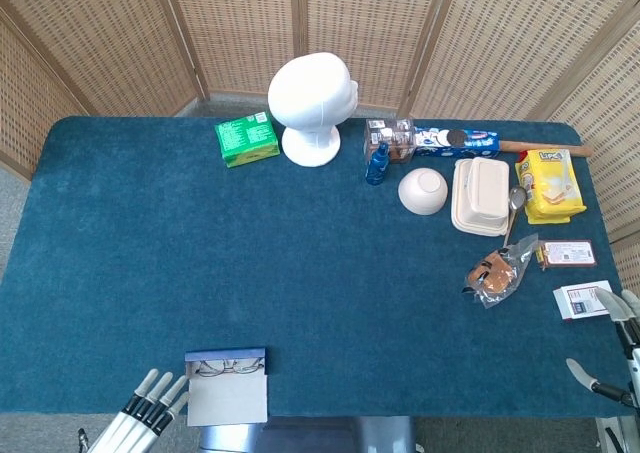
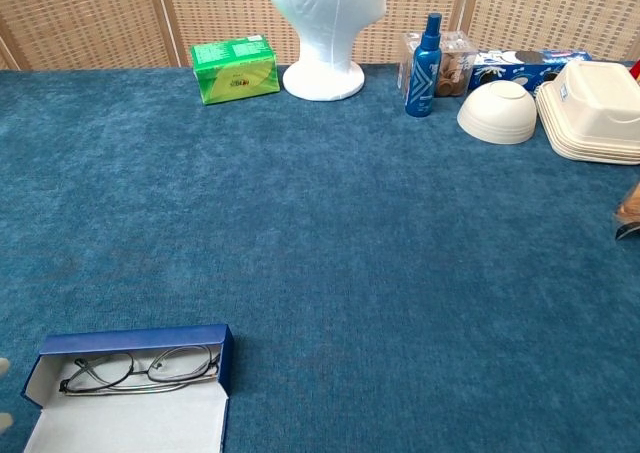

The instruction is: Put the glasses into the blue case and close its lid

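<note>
Your left hand (image 1: 150, 418) shows only its fingers (image 1: 160, 405), straight, slightly apart and holding nothing, just left of the blue case (image 2: 135, 373) at the counter's (image 1: 150, 253) near edge. Your right hand (image 1: 618, 348) sits far to the right of the case, at the counter's edge, fingers spread and empty.

The glasses (image 2: 140, 368) already lie inside the case, folded, and its white-lined lid (image 2: 125, 423) lies open toward you. Bare blue cloth surrounds the case.

Everything else is well beyond the case: a white foam head (image 1: 312, 103), a green box (image 1: 246, 138), a blue spray bottle (image 1: 377, 163), an upturned white bowl (image 1: 423, 190), a white clamshell container (image 1: 481, 196), a yellow packet (image 1: 549, 185) and a bagged pastry (image 1: 498, 273). The printing on them is too small to read.
</note>
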### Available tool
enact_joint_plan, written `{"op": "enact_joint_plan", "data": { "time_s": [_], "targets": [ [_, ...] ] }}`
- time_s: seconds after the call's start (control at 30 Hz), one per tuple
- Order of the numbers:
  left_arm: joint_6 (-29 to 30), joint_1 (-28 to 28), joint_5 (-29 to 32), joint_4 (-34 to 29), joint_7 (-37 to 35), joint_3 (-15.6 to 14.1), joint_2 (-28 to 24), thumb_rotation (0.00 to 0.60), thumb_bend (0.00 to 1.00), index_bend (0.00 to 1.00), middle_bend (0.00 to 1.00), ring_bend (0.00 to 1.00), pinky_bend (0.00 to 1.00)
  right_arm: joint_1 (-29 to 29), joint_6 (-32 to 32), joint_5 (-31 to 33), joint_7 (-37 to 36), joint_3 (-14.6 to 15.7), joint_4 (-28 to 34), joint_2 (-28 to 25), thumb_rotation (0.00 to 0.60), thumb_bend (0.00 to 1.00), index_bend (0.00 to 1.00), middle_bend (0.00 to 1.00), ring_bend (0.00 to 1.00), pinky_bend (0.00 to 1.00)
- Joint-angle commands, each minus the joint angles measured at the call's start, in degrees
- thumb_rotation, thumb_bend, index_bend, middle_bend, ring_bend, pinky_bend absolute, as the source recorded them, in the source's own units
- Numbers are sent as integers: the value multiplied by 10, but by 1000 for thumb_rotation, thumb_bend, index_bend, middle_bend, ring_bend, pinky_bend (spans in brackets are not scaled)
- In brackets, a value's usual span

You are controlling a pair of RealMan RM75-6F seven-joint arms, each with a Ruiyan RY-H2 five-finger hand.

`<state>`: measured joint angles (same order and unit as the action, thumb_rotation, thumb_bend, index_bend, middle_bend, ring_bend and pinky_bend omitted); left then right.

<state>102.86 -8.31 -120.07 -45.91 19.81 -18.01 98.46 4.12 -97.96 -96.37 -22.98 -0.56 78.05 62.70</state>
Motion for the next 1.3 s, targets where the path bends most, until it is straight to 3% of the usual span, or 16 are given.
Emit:
{"op": "enact_joint_plan", "data": {
  "time_s": [0.03, 0.73, 1.3],
  "targets": [
    [3, 8, -12, 13, 12, -2, 10, 600, 227, 129, 20, 0, 0, 4, -10, -1, -15, 2, -10, -2, 524, 222, 0, 125, 0, 163],
    [-57, 61, -36, -31, 92, -6, -10, 600, 225, 100, 1, 0, 0, 18, -48, 4, -83, 3, -53, 1, 520, 220, 0, 124, 0, 163],
    [-50, 76, -45, 13, 106, -6, 19, 600, 225, 101, 12, 0, 0, 22, -51, 12, -101, 4, -69, 2, 518, 220, 0, 123, 0, 164]
  ]
}}
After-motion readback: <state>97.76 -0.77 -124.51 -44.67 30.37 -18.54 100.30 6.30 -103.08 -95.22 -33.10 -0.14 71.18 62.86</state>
